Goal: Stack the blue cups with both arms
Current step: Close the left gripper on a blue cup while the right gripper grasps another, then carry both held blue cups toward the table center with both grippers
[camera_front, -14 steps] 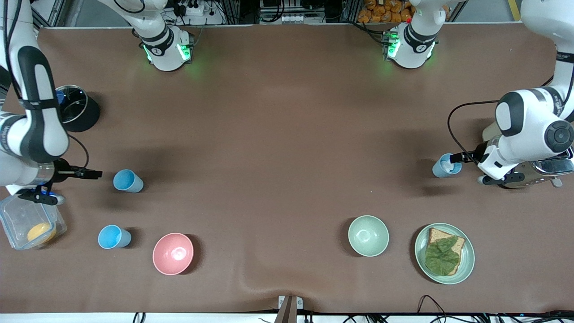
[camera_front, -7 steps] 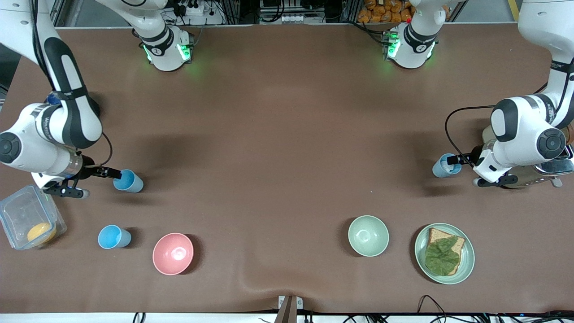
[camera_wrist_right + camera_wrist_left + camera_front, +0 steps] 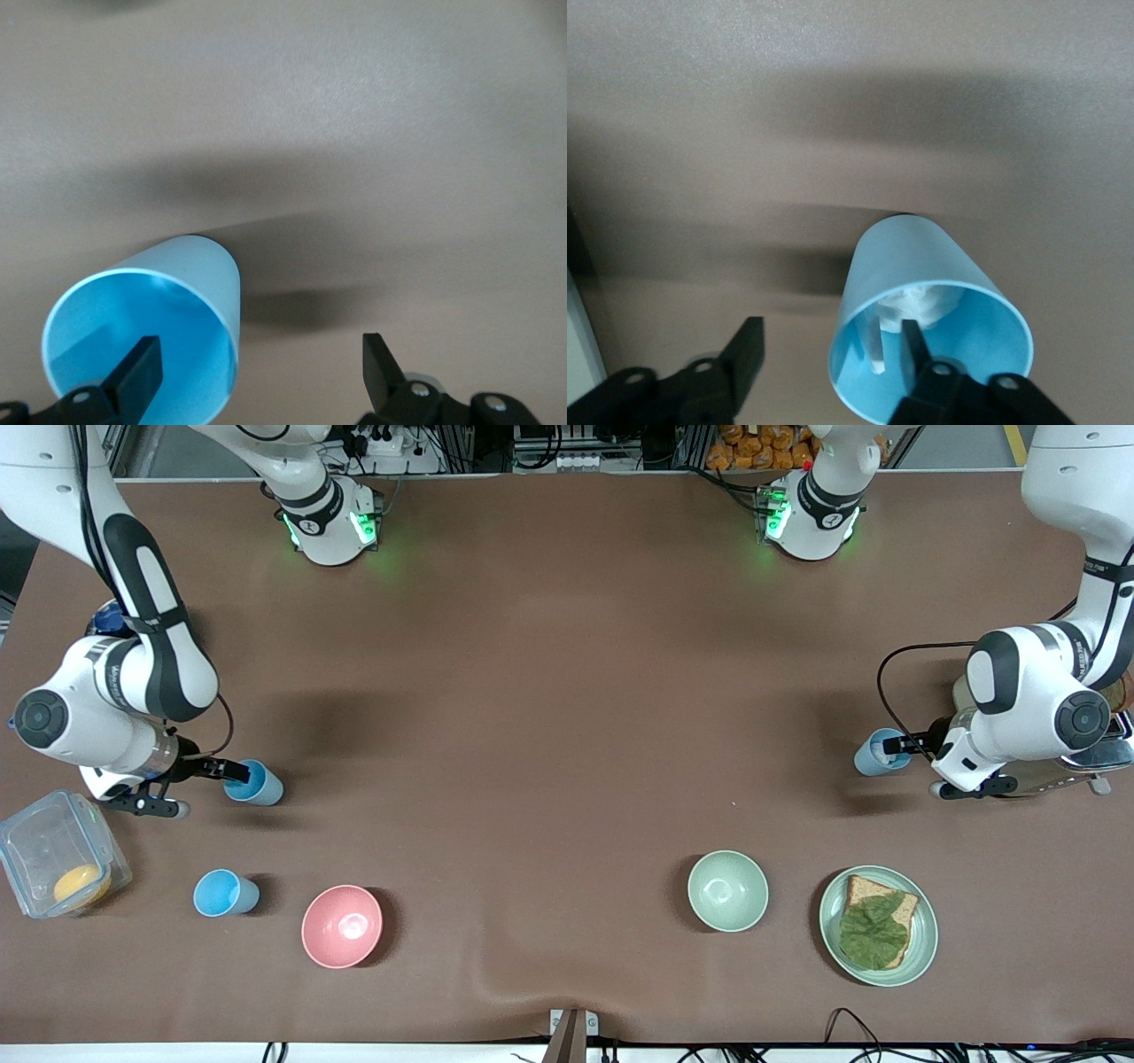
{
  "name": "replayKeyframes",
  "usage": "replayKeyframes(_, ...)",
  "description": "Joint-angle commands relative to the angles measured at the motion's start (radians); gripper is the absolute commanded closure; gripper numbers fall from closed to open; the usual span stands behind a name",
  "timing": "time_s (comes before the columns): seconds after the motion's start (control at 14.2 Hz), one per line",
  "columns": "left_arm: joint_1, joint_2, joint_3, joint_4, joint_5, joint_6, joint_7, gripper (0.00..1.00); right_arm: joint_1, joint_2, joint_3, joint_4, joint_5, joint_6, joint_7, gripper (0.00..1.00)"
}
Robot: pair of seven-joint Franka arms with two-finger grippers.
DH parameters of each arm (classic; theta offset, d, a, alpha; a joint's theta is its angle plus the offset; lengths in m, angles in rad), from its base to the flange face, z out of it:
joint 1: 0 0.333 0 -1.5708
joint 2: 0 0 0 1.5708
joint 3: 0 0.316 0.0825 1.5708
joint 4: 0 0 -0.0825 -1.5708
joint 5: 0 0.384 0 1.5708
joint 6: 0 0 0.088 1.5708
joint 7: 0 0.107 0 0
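One pale blue cup (image 3: 259, 785) stands toward the right arm's end of the table. My right gripper (image 3: 232, 771) is open at its rim. In the right wrist view one finger (image 3: 142, 354) is inside the cup (image 3: 213, 266) and the other is outside, so the wall lies between them. The second pale blue cup (image 3: 873, 757) stands toward the left arm's end with something white crumpled inside. My left gripper (image 3: 897, 744) is open at its rim. In the left wrist view one finger (image 3: 911, 341) is inside this cup (image 3: 912, 257) and the other is outside.
A brighter sky-blue cup (image 3: 225, 893) and a pink bowl (image 3: 342, 926) stand nearer the front camera than the right gripper's cup. A clear box (image 3: 55, 864) holds something orange. A green bowl (image 3: 728, 890), a plate (image 3: 831, 930) of bread with a leaf, and a metal appliance (image 3: 1094, 755) are at the left arm's end.
My right gripper has moved along the table to its cup and now has one finger inside the rim. My left gripper has shifted slightly at its cup.
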Motion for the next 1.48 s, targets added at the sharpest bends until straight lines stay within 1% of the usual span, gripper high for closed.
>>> replayKeyframes(0.0, 0.011, 0.014, -0.008, 0.018, -0.008, 0.002, 0.021, 0.62, 0.011, 0.001, 0.0, -0.009, 0.015, 0.005, -0.008, 0.0)
replayKeyframes(0.07, 0.011, 0.013, -0.01, 0.018, -0.009, 0.002, 0.015, 0.78, 0.011, 0.003, 0.0, -0.009, 0.015, 0.005, -0.007, 0.22)
replayKeyframes(0.14, 0.006, 0.008, -0.011, 0.018, -0.009, 0.0, 0.011, 0.97, 0.015, 0.003, 0.0, -0.009, 0.015, 0.0, 0.002, 0.62)
replayKeyframes(0.21, 0.006, 0.001, -0.011, 0.018, -0.018, -0.001, 0.011, 1.0, 0.024, 0.003, 0.0, -0.009, 0.015, -0.001, 0.006, 0.86)
replayKeyframes(0.28, 0.006, -0.009, -0.014, 0.018, -0.026, -0.008, 0.013, 1.0, 0.031, 0.002, 0.0, -0.009, 0.015, -0.006, 0.012, 1.0)
replayKeyframes(0.42, -0.001, -0.039, -0.019, 0.018, -0.034, -0.03, 0.013, 1.0, 0.032, 0.002, 0.0, -0.006, 0.015, -0.026, 0.033, 1.0)
replayKeyframes(0.63, -0.001, -0.082, -0.048, 0.021, -0.063, -0.078, 0.011, 1.0, 0.032, 0.002, 0.0, -0.008, 0.015, -0.026, 0.027, 1.0)
replayKeyframes(0.7, -0.001, -0.099, -0.062, 0.024, -0.072, -0.095, 0.01, 1.0, 0.032, 0.0, 0.0, -0.008, 0.015, -0.027, 0.024, 1.0)
replayKeyframes(0.85, -0.001, -0.125, -0.105, 0.066, -0.099, -0.168, -0.016, 1.0, 0.032, -0.015, 0.0, -0.005, 0.015, -0.048, 0.021, 1.0)
replayKeyframes(0.92, -0.003, -0.13, -0.134, 0.096, -0.112, -0.22, -0.075, 1.0, 0.032, -0.032, 0.0, 0.003, 0.015, -0.081, 0.019, 1.0)
replayKeyframes(1.06, -0.006, -0.13, -0.215, 0.164, -0.112, -0.306, -0.21, 1.0, 0.032, -0.09, 0.002, 0.012, 0.015, -0.134, 0.021, 1.0)
replayKeyframes(1.2, -0.006, -0.131, -0.292, 0.186, -0.112, -0.327, -0.342, 1.0, 0.035, -0.155, 0.003, 0.028, 0.017, -0.208, 0.021, 1.0)
replayKeyframes(1.27, -0.006, -0.13, -0.333, 0.19, -0.112, -0.327, -0.404, 1.0, 0.037, -0.173, 0.014, 0.05, 0.024, -0.277, 0.022, 1.0)
replayKeyframes(1.34, -0.007, -0.13, -0.376, 0.192, -0.112, -0.327, -0.462, 1.0, 0.037, -0.19, 0.025, 0.087, 0.078, -0.37, 0.022, 1.0)
replayKeyframes(1.41, -0.009, -0.122, -0.419, 0.193, -0.112, -0.325, -0.511, 1.0, 0.037, -0.204, 0.029, 0.135, 0.157, -0.476, 0.022, 1.0)
